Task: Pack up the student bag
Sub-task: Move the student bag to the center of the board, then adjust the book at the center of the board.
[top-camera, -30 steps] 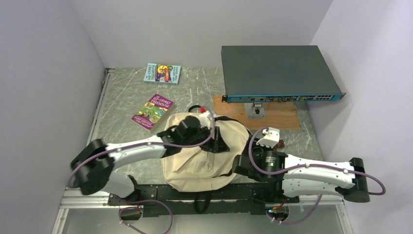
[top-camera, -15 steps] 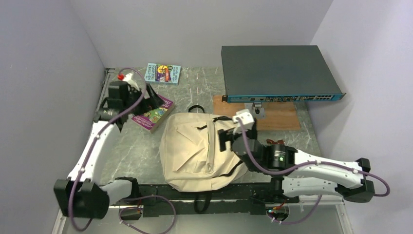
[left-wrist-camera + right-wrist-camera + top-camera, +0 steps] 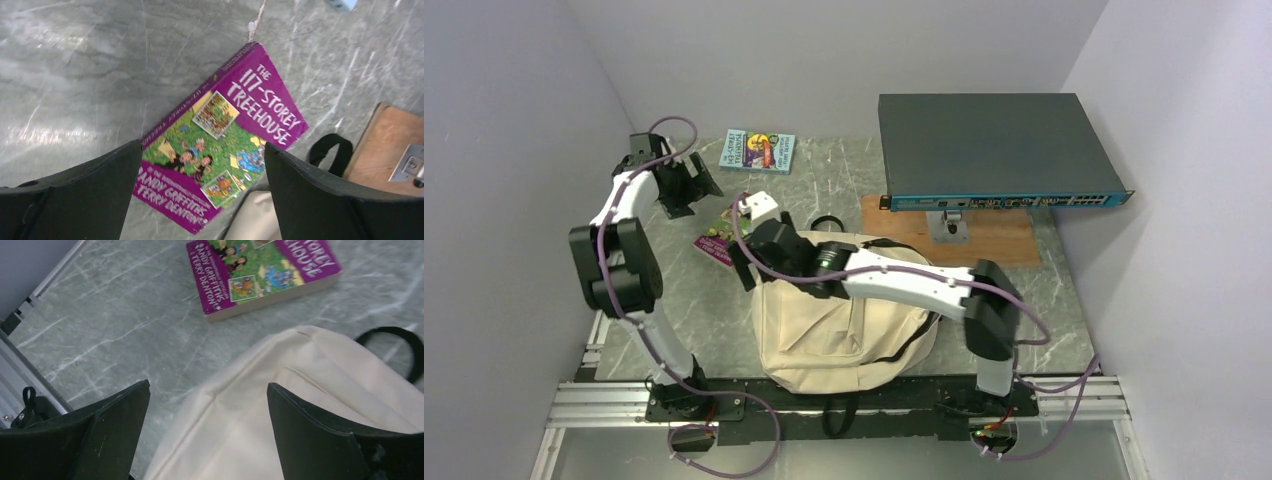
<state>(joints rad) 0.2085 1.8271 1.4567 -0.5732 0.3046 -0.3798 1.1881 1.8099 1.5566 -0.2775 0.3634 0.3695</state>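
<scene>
The student bag [image 3: 844, 325] lies flat on the bench [image 3: 1044, 300] at the middle of the near edge, front pocket up. Its black carry loop [image 3: 826, 221] points toward the far edge.

The left tool [image 3: 692, 187] hangs over the far-left corner of the bench. In the left wrist view it [image 3: 202, 150] stands wide and holds nothing. A purple paperback [image 3: 225, 135] lies cover up on the bench below it, apart from both fingers [image 3: 85, 200].

The right arm reaches across the bag toward the left edge. The right tool [image 3: 746, 262] sits over the bag's far-left corner. In the right wrist view it [image 3: 208, 389] is also spread wide and empty, with cream fabric [image 3: 300, 415] and bare bench between the fingers [image 3: 320, 440]. It is well above the fabric, not touching it.

The purple paperback [image 3: 720, 238] lies just beside the bag's far-left corner, partly hidden by the right arm. A blue paperback [image 3: 758, 150] lies near the far edge, well apart from the bag. A dark flat box [image 3: 994, 145] stands raised over a wooden board [image 3: 994, 240] at the far-right corner.
</scene>
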